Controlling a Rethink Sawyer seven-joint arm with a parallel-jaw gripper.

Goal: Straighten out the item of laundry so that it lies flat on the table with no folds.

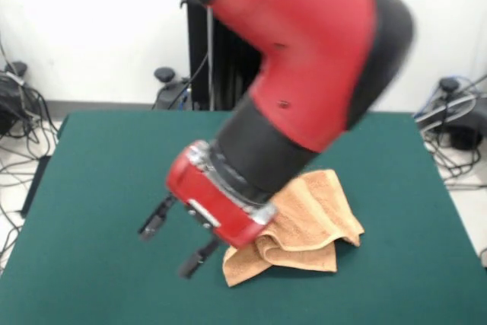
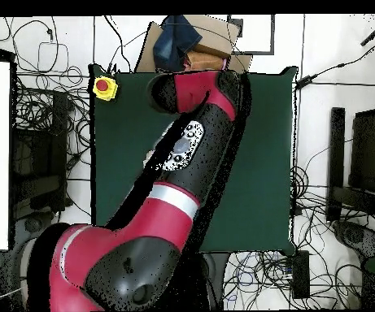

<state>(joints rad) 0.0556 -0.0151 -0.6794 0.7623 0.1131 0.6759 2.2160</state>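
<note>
Towel [image 1: 308, 230], orange-tan terry, sits crumpled on the green counter [image 1: 99, 188] in the front view, toward the near edge and right of centre. It is bunched into overlapping folds, with one corner pointing down at the lower left of the heap and another sticking out to the right. The red and black arm comes down from the top of the picture and tilts toward the lower left, its red wrist housing passing in front of the towel's left part. The pincer [image 1: 176, 243] pokes out below that housing, left of the towel, its two dark fingers [image 1: 156, 221] spread well apart with nothing between them; they point down and left, over bare green felt. Whether the fingertips touch the counter cannot be told.

From overhead, the arm stretches from the base at the bottom edge up across the counter [image 2: 263, 162] and covers much of it. Neither towel nor pincer shows here, both hidden beneath the arm. A yellow box with a red button [image 2: 103, 86] sits at the counter's upper left corner, and a cardboard box [image 2: 215, 36] lies just beyond the top edge.
</note>
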